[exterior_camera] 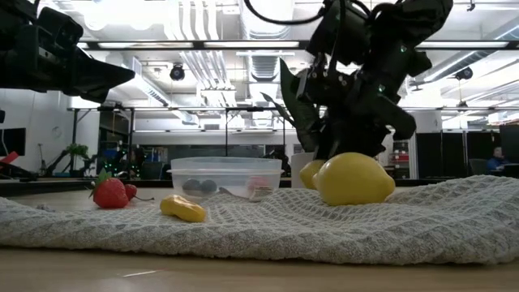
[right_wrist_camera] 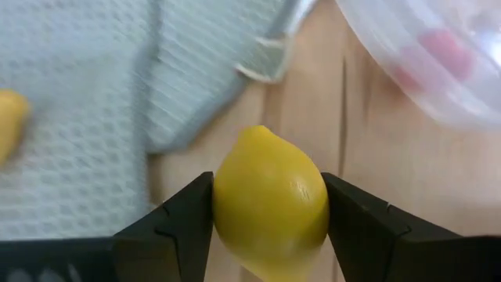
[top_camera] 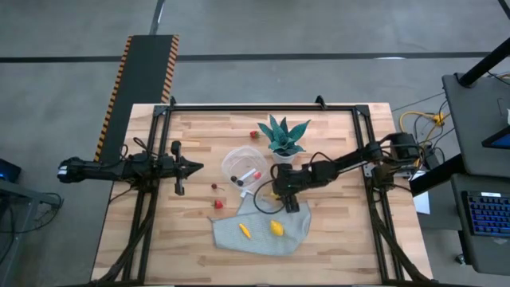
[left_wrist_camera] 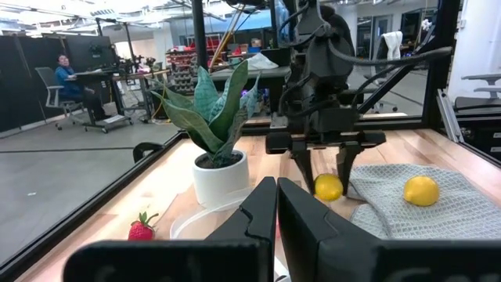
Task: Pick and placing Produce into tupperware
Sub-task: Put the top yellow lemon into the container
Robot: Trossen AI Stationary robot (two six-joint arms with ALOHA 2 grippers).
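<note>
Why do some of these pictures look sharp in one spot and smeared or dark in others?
Right wrist view: the lemon between the right tool's fingers is crisp, while the grey cloth and the clear container are smeared. Low view: bright ceiling lights behind leave the arms as dark silhouettes. Left wrist view: the shut left tool looms close and soft.

Wooden desk (top_camera: 335,239), slatted top. Directly on it: grey cloth (top_camera: 263,235) toward the near edge, clear tupperware (top_camera: 244,166) mid-desk, white plant pot (top_camera: 284,153) just beside it, one strawberry (top_camera: 254,135) near the far edge, two red berries (top_camera: 217,204) left of the cloth.
</note>
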